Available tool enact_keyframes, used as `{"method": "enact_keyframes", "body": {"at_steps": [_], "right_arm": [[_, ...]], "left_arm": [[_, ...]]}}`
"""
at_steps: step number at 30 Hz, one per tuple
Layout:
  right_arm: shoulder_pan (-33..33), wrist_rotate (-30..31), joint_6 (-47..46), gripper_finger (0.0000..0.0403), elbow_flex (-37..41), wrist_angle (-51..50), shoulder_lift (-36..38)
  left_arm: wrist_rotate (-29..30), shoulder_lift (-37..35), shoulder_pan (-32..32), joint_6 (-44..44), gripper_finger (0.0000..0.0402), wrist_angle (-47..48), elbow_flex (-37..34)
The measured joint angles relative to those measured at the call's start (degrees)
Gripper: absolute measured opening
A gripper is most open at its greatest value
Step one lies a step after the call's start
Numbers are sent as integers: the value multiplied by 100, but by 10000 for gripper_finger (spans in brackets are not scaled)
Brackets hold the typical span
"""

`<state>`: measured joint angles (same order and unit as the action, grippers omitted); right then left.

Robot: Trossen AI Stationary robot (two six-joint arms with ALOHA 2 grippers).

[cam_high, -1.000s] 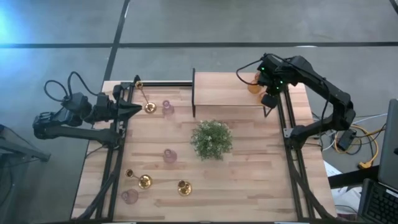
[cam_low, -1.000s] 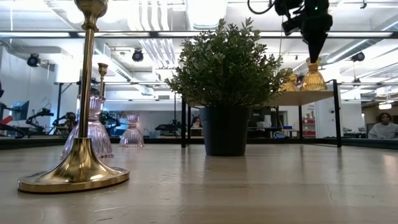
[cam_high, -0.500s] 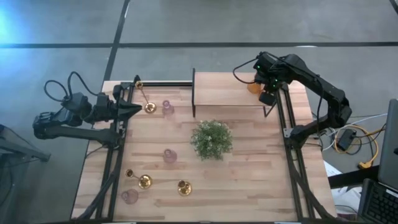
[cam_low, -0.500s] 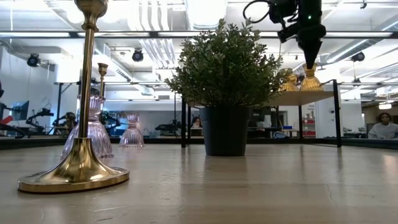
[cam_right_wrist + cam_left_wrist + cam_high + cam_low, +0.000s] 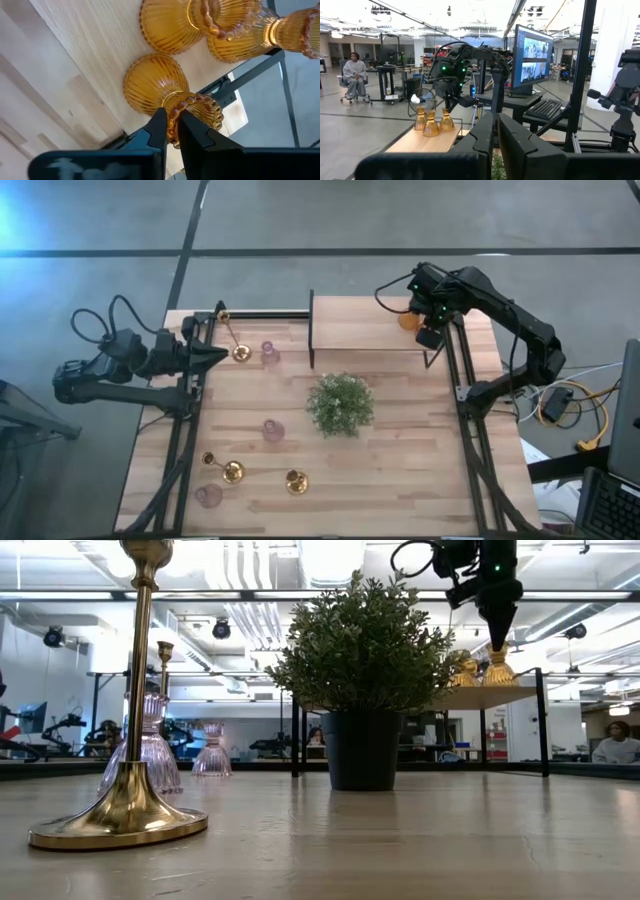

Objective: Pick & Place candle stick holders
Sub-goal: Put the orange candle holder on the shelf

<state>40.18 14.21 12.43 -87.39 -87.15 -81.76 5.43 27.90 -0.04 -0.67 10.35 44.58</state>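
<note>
- A wooden table point(image 5: 380, 470) seen from above, with a raised wooden shelf point(image 5: 360, 325) at upper centre and a bushy green plant point(image 5: 340, 403) in the middle.
- The right gripper point(image 5: 430, 332) hangs over the shelf's right end, upper right of the frame. In the right wrist view its fingers point(image 5: 159, 131) are nearly closed, pinching the beaded rim of an amber glass holder point(image 5: 156, 85).
- That holder stands on the shelf at its edge, just beside two more amber holders point(image 5: 235, 30).
- The left gripper point(image 5: 215, 353) waits at the table's left edge with its fingers drawn almost together and nothing between them.
- Three pink glass holders point(image 5: 272, 430) and three brass holders point(image 5: 232, 471) stand on the table, in the upper left, centre and lower left of the high view.
- The step in hand looks like setting down this amber holder. To do it well, I would make sure its base sits flat and fully on the wood, open the fingers gently, then lift straight up so the rim is not tugged toward the edge or into its neighbours.
</note>
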Motion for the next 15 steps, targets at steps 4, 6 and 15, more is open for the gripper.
{"method": "enact_keyframes", "body": {"at_steps": [4,6,15], "right_arm": [[-4,-73,-1,52,4,19,-2],[-4,-135,-2,59,4,30,-2],[-4,-123,-42,77,4,57,-2]], "left_arm": [[-1,0,-1,0,30,0,0],[1,0,-2,0,30,0,0],[0,0,-2,0,30,0,0]]}}
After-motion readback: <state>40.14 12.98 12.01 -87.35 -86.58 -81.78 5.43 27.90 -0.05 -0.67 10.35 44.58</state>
